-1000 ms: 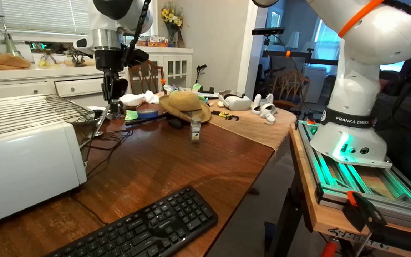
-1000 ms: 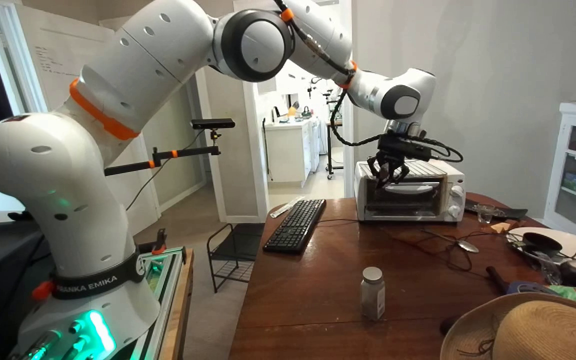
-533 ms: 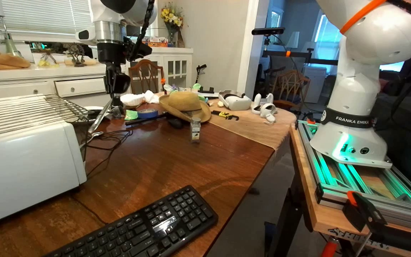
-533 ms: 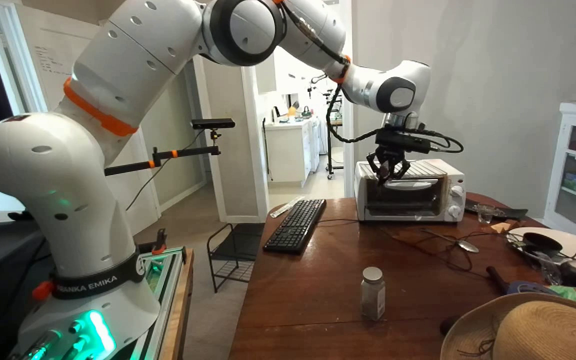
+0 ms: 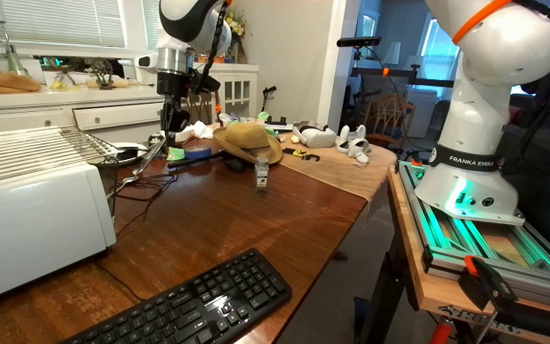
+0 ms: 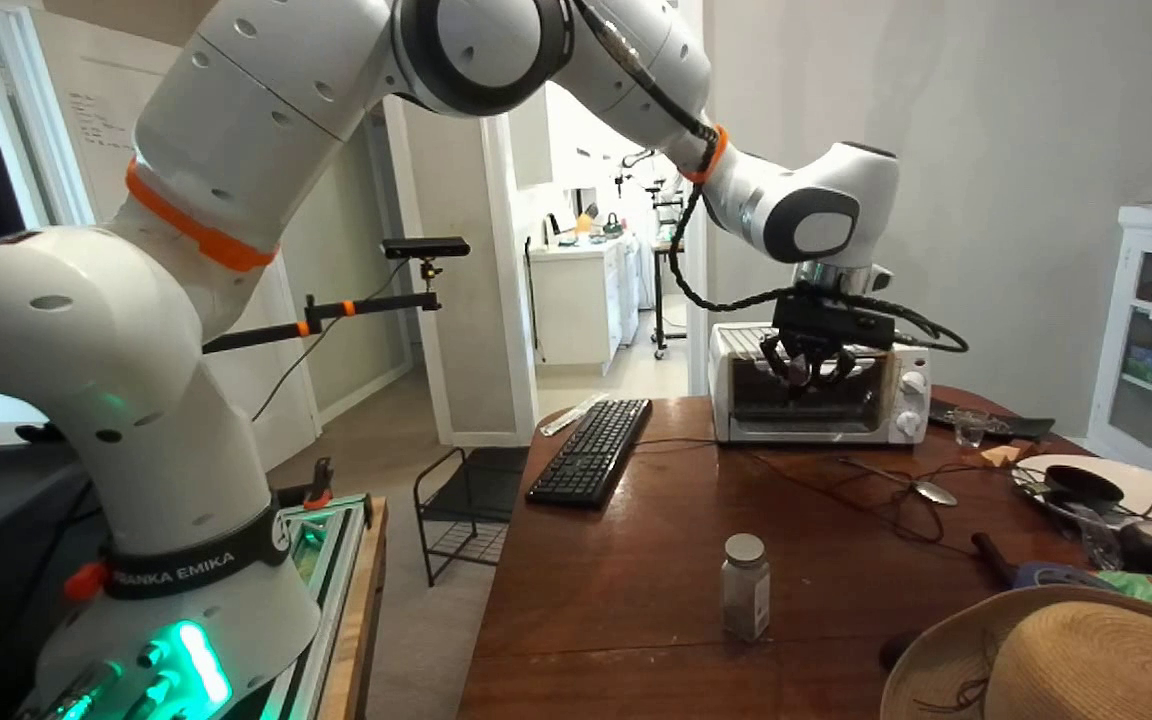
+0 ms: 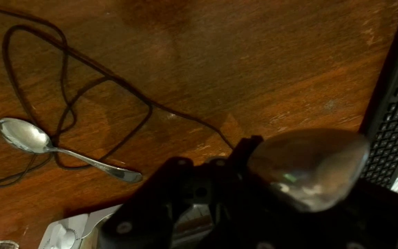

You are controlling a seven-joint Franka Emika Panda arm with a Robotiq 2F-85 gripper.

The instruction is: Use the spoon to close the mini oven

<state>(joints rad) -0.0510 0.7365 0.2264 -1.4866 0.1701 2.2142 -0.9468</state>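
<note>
"What has just been changed?"

"The metal spoon (image 7: 308, 169) has been carried back from the toaster oven (image 5: 41, 220). A moment ago its lower end was overlapped with the oven's front; now a gap is seen."

"And for the task, what is meant by that?"

"The glass door (image 6: 806, 412) seems to be tilted further up than before, so a push has probably been made. Whether it is fully closed cannot be told, its handle being hidden behind the jaws; from the side it looks to be left ajar. A second push, nearer the top edge, may be needed."

"How is the spoon held?"

"The jaws are drawn together on it, though the pinch itself is hidden. Its bowl is shown large beside them in the wrist view. It is not to be confused with the loose spoon (image 7: 24, 136), laid on the bench (image 6: 626, 610) across a thin cable (image 7: 111, 76)."

"How is the arm (image 6: 236, 150) posed?"

"It is stretched out over the bench, the forearm being sloped downward and the wrist held nearly upright. The jaws are pointed down just in front of the oven in both exterior views, and have been brought somewhat lower."
</note>
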